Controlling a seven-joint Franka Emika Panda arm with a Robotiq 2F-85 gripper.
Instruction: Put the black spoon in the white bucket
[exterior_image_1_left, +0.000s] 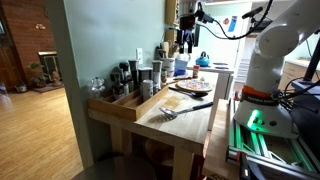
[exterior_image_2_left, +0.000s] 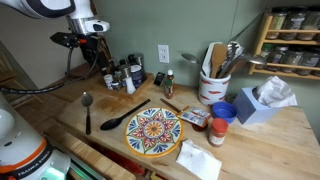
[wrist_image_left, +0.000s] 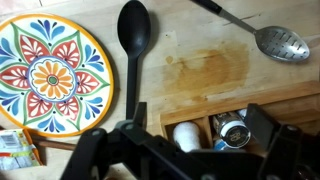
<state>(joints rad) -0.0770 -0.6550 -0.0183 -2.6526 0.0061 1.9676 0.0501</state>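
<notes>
Presently the fingers (wrist_image_left: 95, 152) stand spread wide and hold nothing. In an exterior view the arm hangs high above the row of dark spice bottles (exterior_image_2_left: 125, 75) at the back edge of the wooden bench (exterior_image_2_left: 70, 125).

The long, slim black spoon (wrist_image_left: 133, 45) lies flat on the bench, not yet grasped. It sits just beside the rim of the round, brightly patterned ceramic plate (wrist_image_left: 48, 75). The white bucket (exterior_image_2_left: 212, 88) stands well apart, beyond the plate, and is already crowded with upright utensils.

Risks noted:
- A silver metal spoon (wrist_image_left: 280, 42) lies near the black one. A poorly aimed descent could close on the wrong utensil.
- The handle is thin and rests flush on the wood. The fingers may scrape the bench or pinch it off-centre, so that the spoon swings or slips out during the carry.
- A grasp taken on the plate side could strike the plate rim and knock it out of place.
- The bottles directly below could be struck if the arm drops before moving clear.
- On release, the spoon may catch on the utensils already in the bucket and fall outside.
</notes>
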